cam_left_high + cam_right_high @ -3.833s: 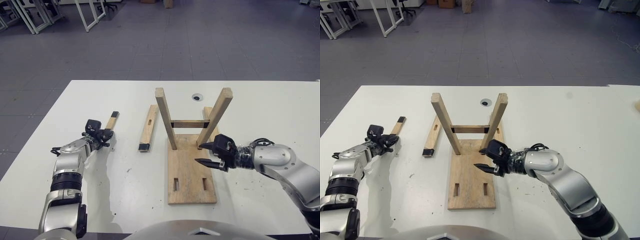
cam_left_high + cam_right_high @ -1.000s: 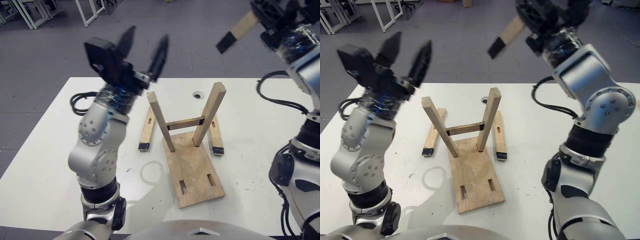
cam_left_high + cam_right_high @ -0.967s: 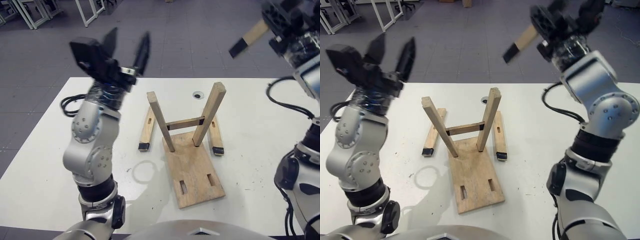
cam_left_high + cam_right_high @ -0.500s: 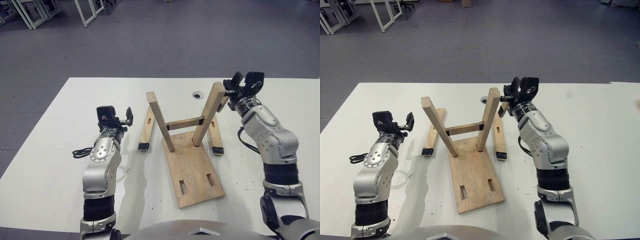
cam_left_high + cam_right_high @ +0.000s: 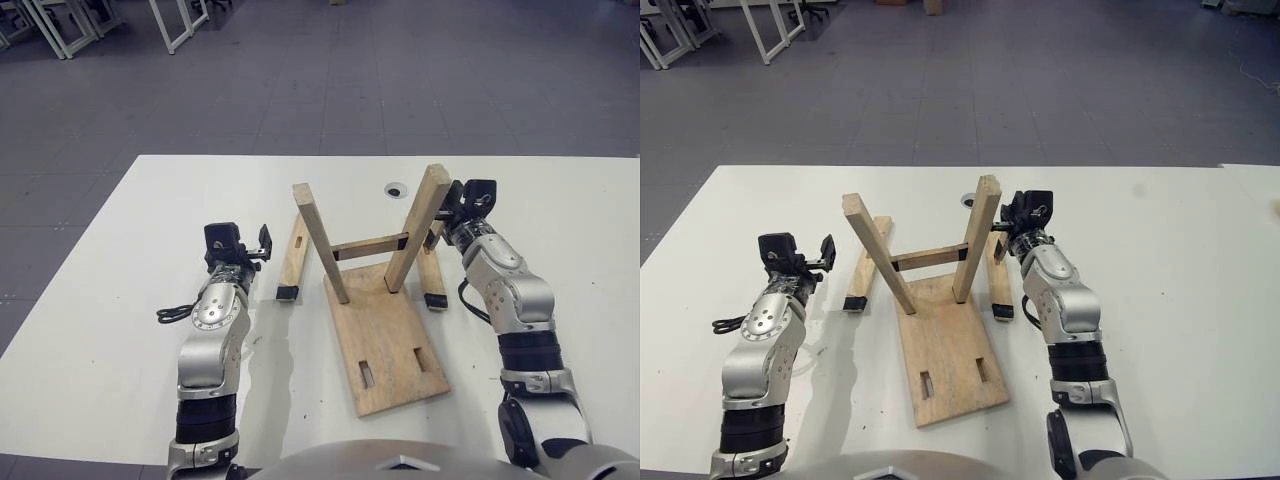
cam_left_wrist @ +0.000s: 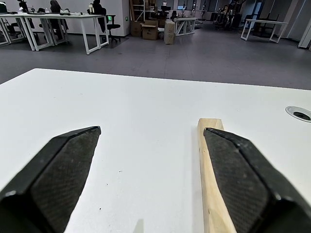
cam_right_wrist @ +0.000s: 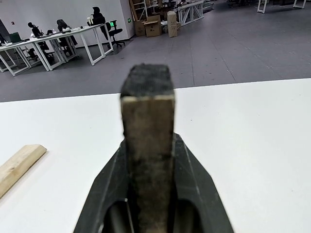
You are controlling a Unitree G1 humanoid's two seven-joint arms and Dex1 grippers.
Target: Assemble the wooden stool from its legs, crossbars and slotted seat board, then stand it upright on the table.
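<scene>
- Earlier raised overhead; now lowered to somewhat above the table on both sides.
- Left gripper (image 5: 258, 243): jaws apart, near loose leg (image 5: 293, 252), left of seat board (image 5: 385, 340).
- Right gripper (image 5: 450, 208): clamped on wooden bar (image 7: 147, 126) beside right upright leg (image 5: 420, 225); fitting likely next.

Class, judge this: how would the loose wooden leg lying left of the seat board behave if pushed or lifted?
The loose leg looks solid wood, so probably stiff. Its flat, square faces suggest sliding, not rolling. Its black end cap may drag slightly.
</scene>
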